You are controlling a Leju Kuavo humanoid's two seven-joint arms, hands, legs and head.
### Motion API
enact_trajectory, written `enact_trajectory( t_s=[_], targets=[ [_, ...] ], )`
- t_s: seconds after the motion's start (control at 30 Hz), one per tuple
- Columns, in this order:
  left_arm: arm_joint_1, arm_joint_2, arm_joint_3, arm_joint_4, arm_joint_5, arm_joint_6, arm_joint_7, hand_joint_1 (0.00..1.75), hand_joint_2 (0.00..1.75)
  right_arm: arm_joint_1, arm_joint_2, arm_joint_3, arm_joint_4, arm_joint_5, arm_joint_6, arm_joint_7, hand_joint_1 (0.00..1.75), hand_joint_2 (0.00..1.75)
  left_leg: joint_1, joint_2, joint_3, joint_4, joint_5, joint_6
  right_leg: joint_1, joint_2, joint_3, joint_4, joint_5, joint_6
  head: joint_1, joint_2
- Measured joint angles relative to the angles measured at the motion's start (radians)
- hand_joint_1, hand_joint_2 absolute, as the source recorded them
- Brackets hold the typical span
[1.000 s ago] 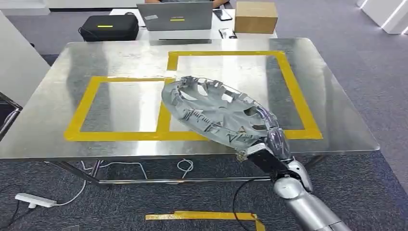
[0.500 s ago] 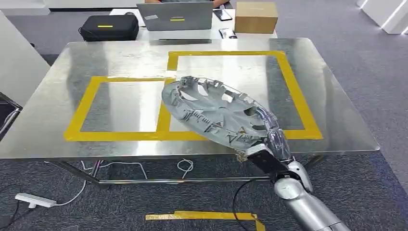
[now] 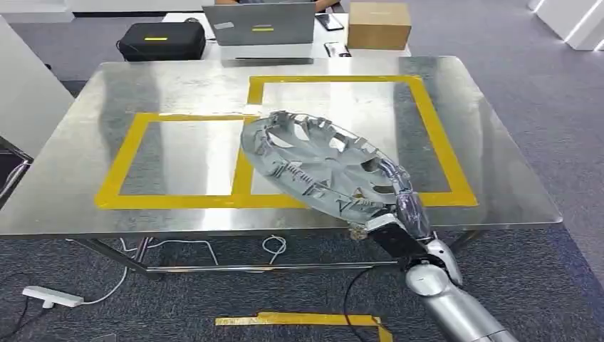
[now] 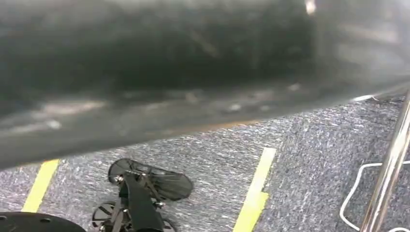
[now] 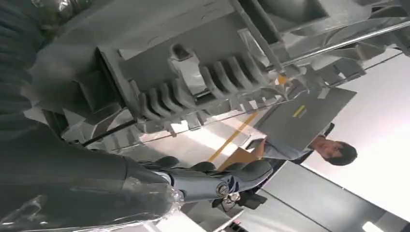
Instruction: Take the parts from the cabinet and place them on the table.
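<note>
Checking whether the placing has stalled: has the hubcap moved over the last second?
No. The hubcap, held by the right hand, overlaps the yellow tape on the table just as before.

The silver-grey wheel cover (image 3: 320, 167) hangs over a shiny steel table (image 3: 71, 178) marked with yellow tape rectangles (image 3: 178, 199). Beyond the table sit a black case (image 3: 160, 40) and a brown box (image 3: 378, 25).

An office-like test space: grey-blue carpet (image 3: 541, 92) marked with yellow floor tape (image 3: 299, 319), a steel table (image 3: 78, 142) with taped yellow rectangles (image 3: 427, 114), and behind it a desk with an open laptop (image 3: 260, 25), cardboard box (image 3: 378, 25) and black case (image 3: 161, 40).
</note>
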Motion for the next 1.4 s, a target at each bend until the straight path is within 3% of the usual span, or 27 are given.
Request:
enact_trajectory(
  t_s=[0.57,1.4],
  targets=[
    [-0.006,-0.001,0.0,0.0,-0.027,-0.003,0.005,0.0,0.0,-0.085,0.021,-0.026,0.068,-0.064,0.008,0.006,0.0,1.75,0.0,0.0,0.0,0.0,0.001,0.0,0.0,0.0,0.0,0.0,0.001,0.0,0.0,0.0],
    [-0.012,-0.004,0.0,0.0,-0.054,-0.008,0.009,0.0,0.0,-0.177,0.036,-0.029,0.225,-0.002,-0.037,0.018,0.0,1.75,0.0,0.0,0.0,0.0,0.001,0.0,0.0,0.0,0.0,0.0,0.001,0.0,0.0,0.0]
  ],
)
